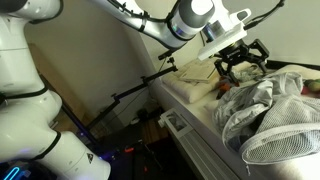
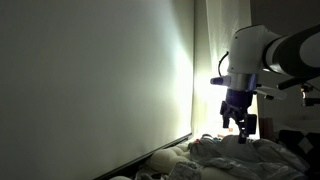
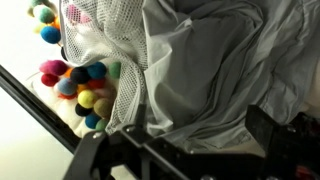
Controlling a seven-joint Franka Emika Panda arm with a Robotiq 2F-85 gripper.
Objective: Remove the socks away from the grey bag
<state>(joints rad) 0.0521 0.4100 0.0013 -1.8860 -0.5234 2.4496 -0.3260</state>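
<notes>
- In an exterior view, the hand (image 1: 240,68) hangs in the upper right of the frame, above the counter (image 1: 190,96). Its fingers are spread and nothing sits between them.
- The bag (image 1: 272,112), grey cloth with a mesh end, lies crumpled on the counter at the right. The hand is just above its upper left edge.
- We see a small reddish patch (image 1: 225,88) under the hand beside the bag, too small to identify.
- In the wrist view the socks (image 3: 78,86) show as a cluster of bright bobbles at the left edge. They lie against the bag's mesh (image 3: 112,45), and a few more bobbles sit in the upper left corner.
- The bag's grey folds (image 3: 215,70) fill the centre and right of that view.
- The hand's dark parts run along the bottom edge there. The socks lie up and to the left of them, apart and ungrasped.
- In the dark exterior view the hand (image 2: 238,124) hovers over a rumpled heap at the lower right.
</notes>
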